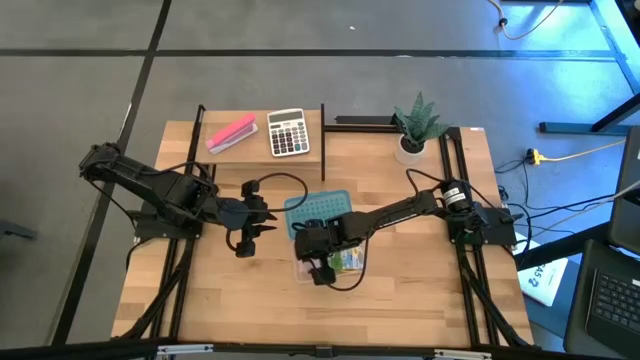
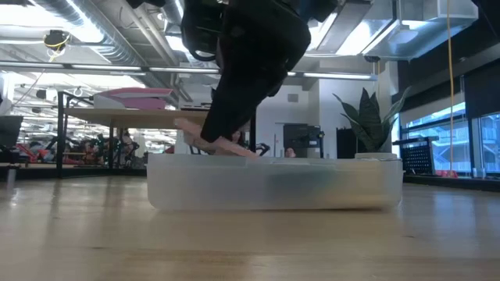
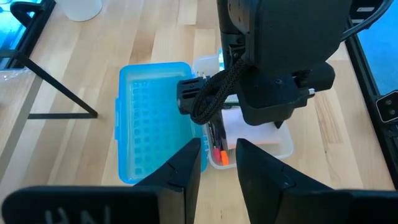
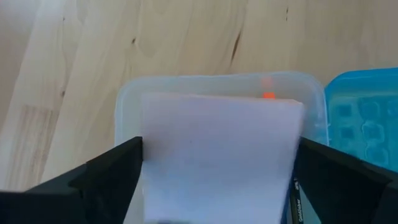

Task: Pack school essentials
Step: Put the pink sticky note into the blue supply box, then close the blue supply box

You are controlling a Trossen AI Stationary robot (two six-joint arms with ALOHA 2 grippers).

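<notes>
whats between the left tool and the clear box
The blue lid, lying flat on the table beside the clear box. The high view shows it between the left tool and the box; the left wrist view confirms it.

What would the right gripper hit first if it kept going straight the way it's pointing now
Most likely the white pad lying in the clear box: the right gripper points down into it, open around the pad. Depth is unclear.

One clear box [image 1: 352,268], one blue lid [image 1: 318,210], one calculator [image 1: 288,132], one plant [image 1: 418,124].
</notes>
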